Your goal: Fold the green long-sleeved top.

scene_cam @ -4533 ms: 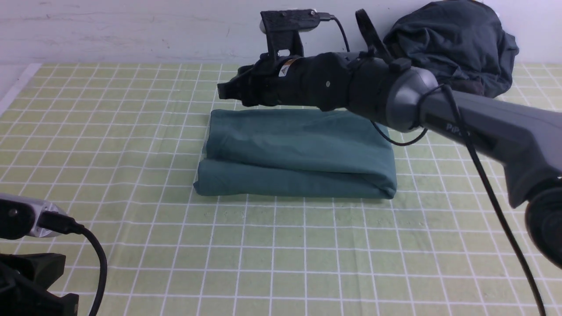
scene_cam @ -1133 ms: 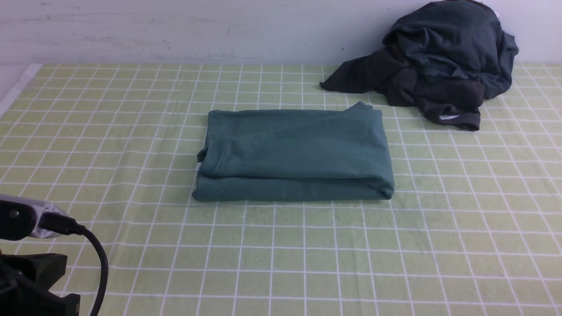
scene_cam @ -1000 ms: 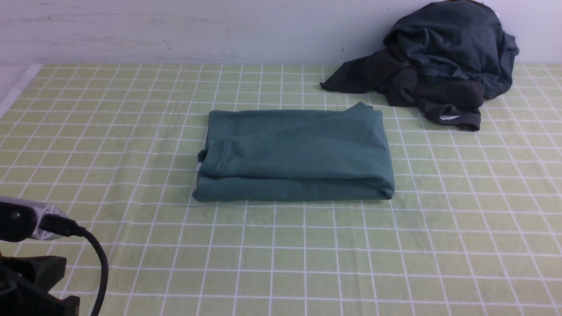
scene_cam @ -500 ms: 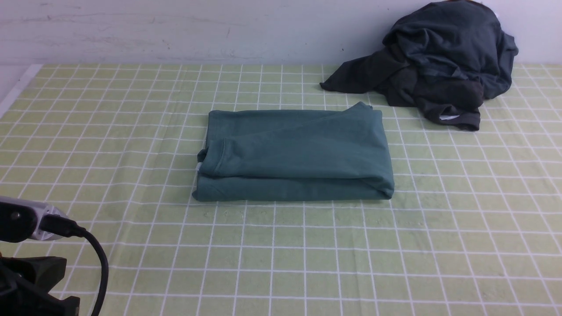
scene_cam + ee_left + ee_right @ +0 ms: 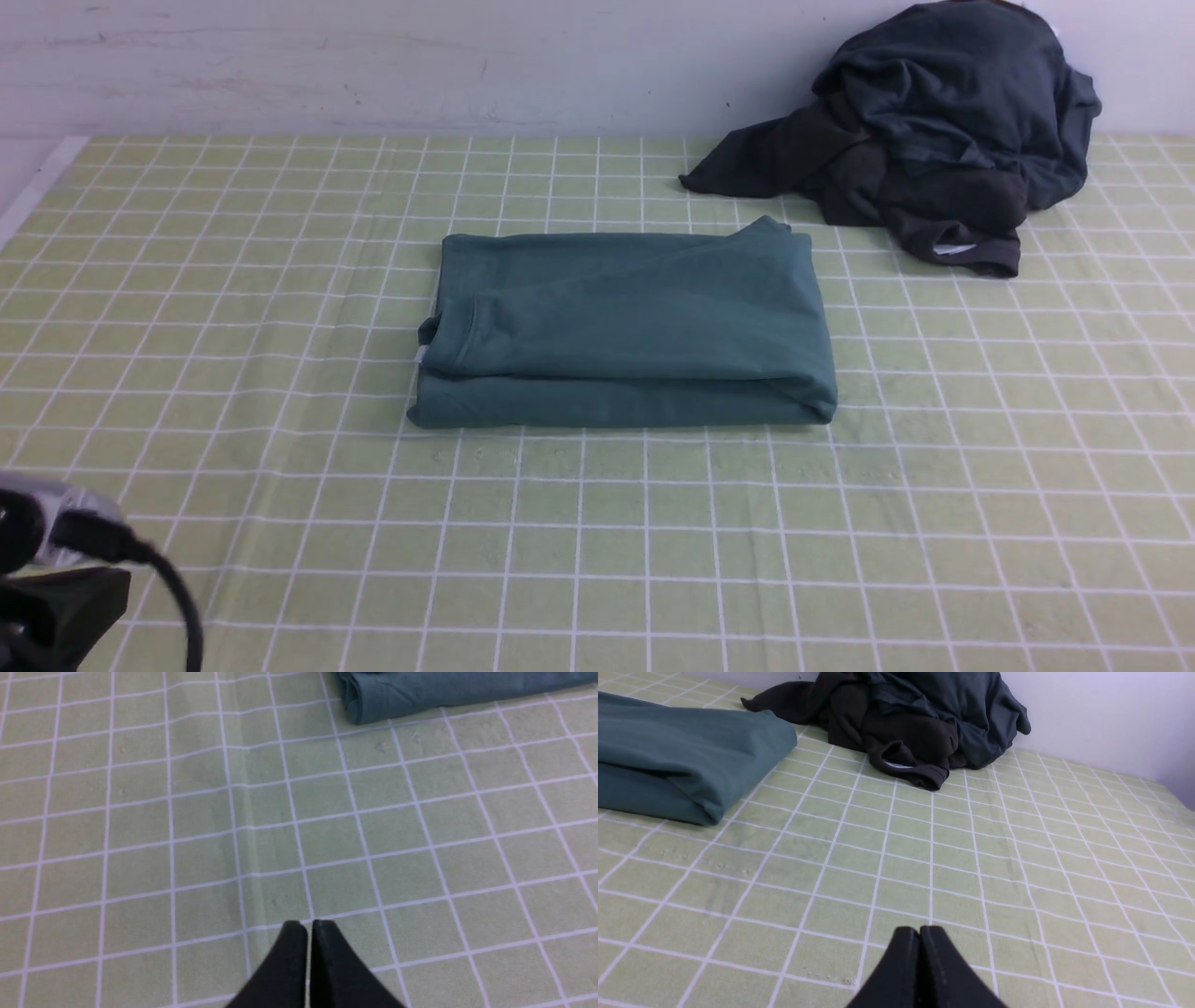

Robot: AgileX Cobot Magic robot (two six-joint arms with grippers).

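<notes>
The green long-sleeved top lies folded into a thick rectangle at the middle of the checked cloth. Its near corner shows in the left wrist view, its end in the right wrist view. My left gripper is shut and empty, high over bare cloth well in front of the top's left corner. My right gripper is shut and empty over bare cloth, off the top's right end. Only the left arm's wrist shows in the front view; the right arm is out of it.
A heap of dark charcoal-grey garments lies at the back right against the wall, also in the right wrist view. The green checked cloth covers the table. The table's left edge runs along the far left.
The right arm, stretched over the top 4.5 s ago, has left the front view. In the last half second the left wrist has sunk lower at the bottom left corner. The top has not moved.
</notes>
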